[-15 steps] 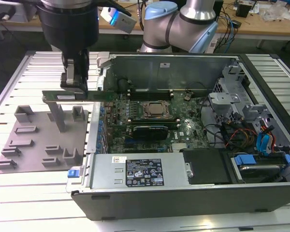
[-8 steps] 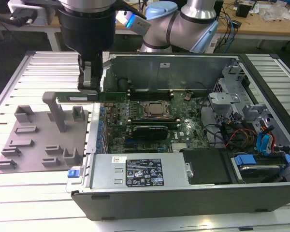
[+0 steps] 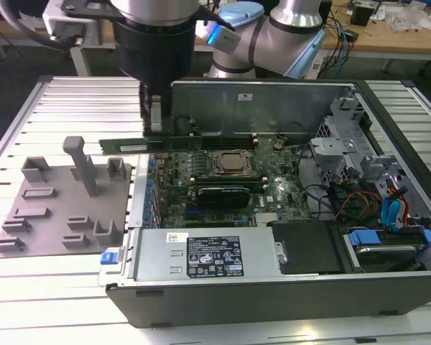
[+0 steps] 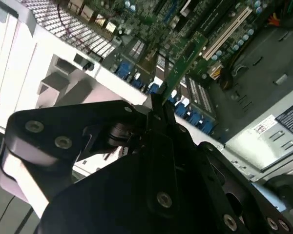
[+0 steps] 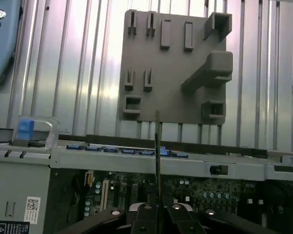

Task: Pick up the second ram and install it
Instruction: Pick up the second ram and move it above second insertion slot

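In the exterior view, on a ribbed metal table with a cluttered wooden bench at twelve o'clock, the gripper is clenched on the ram, held level across the open case's edge, at nine o'clock of the processor.

Open computer case lies on a slatted aluminium table. Inside are the motherboard, a seated processor and a labelled power supply. Grey fixture plate with upright post sits just beside the case, on the exterior view's left.
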Controlling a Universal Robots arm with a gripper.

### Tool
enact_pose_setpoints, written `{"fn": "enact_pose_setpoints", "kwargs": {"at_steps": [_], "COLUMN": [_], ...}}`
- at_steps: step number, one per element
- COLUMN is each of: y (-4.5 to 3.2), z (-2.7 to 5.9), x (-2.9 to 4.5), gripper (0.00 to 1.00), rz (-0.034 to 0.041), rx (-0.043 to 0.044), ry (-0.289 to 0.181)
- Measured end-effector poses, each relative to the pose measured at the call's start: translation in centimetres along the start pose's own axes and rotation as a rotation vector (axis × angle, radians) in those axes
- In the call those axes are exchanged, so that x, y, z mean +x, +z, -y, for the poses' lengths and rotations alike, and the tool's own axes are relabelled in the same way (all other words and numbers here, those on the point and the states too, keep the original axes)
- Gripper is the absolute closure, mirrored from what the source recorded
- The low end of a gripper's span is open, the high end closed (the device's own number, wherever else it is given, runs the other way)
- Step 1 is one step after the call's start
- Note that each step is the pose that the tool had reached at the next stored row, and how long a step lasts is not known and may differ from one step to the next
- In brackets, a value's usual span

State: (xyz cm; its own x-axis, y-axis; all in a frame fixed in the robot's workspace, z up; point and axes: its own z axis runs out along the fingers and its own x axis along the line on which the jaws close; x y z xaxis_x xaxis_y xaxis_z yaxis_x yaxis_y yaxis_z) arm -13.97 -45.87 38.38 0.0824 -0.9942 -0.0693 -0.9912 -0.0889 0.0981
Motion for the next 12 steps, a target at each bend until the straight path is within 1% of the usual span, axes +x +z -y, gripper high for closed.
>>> {"fn": "enact_pose_setpoints", "kwargs": {"at_steps": [1,4,6,7,10,12], "y": [0.03,0.20,0.31,0.37,0.77,0.89], "z": [0.39,2.57,3.55,3.81,5.08,5.41], "x": [0.02,0.12,0.17,0.19,0.22,0.21], "gripper": [0.89,0.89,0.89,0.89,0.89,0.89], "rz": [0.0001,0.0007,0.0008,0.0009,0.0011,0.0012], "rx": [-0.0009,-0.0069,-0.0088,-0.0094,-0.0123,-0.0131], "ry": [0.000,0.001,0.001,0.001,0.001,0.001]}}
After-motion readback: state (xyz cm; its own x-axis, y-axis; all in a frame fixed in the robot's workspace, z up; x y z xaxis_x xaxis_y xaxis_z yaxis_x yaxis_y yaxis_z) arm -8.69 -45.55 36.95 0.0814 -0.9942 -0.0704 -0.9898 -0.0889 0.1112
